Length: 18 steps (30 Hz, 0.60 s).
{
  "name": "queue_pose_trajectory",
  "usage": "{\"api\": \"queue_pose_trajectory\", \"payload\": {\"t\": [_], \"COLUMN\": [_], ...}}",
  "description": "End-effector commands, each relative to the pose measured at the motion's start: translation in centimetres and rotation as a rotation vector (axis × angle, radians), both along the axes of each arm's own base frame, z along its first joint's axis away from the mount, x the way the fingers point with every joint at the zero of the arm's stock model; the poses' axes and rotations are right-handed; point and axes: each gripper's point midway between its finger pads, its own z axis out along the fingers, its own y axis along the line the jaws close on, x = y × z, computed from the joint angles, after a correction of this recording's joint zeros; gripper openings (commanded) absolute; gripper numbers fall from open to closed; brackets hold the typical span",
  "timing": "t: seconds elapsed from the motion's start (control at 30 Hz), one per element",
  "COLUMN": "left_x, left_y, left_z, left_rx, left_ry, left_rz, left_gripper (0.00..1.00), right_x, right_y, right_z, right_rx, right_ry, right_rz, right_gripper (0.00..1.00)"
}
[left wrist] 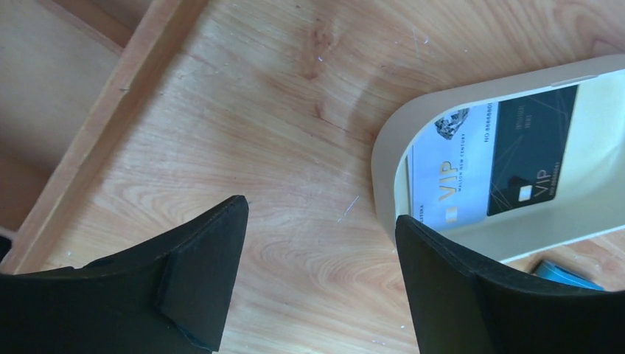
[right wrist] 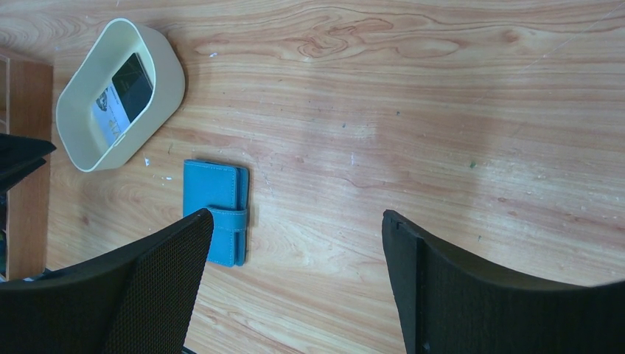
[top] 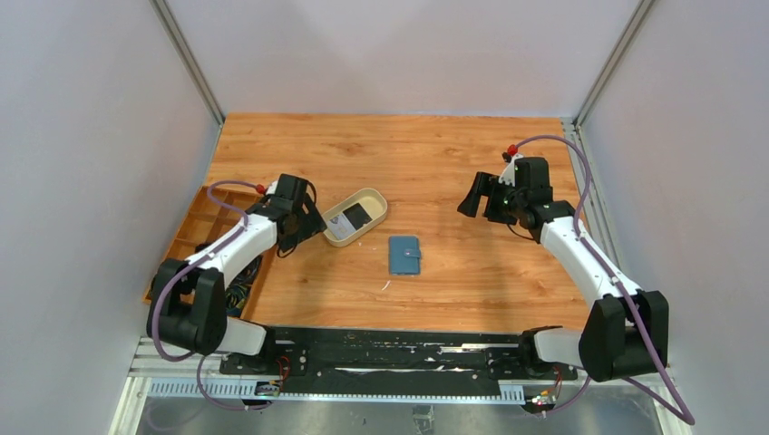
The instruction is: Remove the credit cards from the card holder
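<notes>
The teal card holder (top: 404, 255) lies shut on the table's middle, its snap tab fastened; it also shows in the right wrist view (right wrist: 215, 210), and a corner shows in the left wrist view (left wrist: 560, 272). Whatever is inside it is hidden. A pale credit card (left wrist: 449, 175) and a black card (left wrist: 531, 150) lie in the beige oval tray (top: 374, 198). My left gripper (top: 313, 223) is open and empty just left of the tray (left wrist: 387, 151). My right gripper (top: 472, 196) is open and empty, raised to the right of the holder.
A wooden compartment organizer (top: 201, 224) sits at the table's left edge, beside the left arm; its rim shows in the left wrist view (left wrist: 110, 110). Grey walls enclose the table on three sides.
</notes>
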Motion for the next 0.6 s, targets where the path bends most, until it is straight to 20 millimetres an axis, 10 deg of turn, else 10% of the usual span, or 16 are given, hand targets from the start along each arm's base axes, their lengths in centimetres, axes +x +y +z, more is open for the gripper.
{"api": "queue_pose_trajectory", "payload": {"t": [0.0, 0.3, 0.57], "left_x": [1.8, 4.4, 5.5], "left_y": [-0.7, -2.3, -3.2], "left_z": [-0.5, -2.2, -2.9], "left_rx": [0.031, 0.049, 0.025], "left_ry": [-0.015, 0.028, 0.051], "left_rz": [-0.001, -0.038, -0.046], "left_gripper": [0.82, 0.67, 0.0], "right_x": [-0.6, -0.3, 0.1], "right_y": [0.1, 0.1, 0.1], "right_z": [-0.7, -1.2, -1.6], "right_rx": [-0.008, -0.018, -0.026], "right_ry": [0.026, 0.04, 0.05], "right_rz": [0.006, 0.002, 0.005], "right_gripper": [0.88, 0.88, 0.88]}}
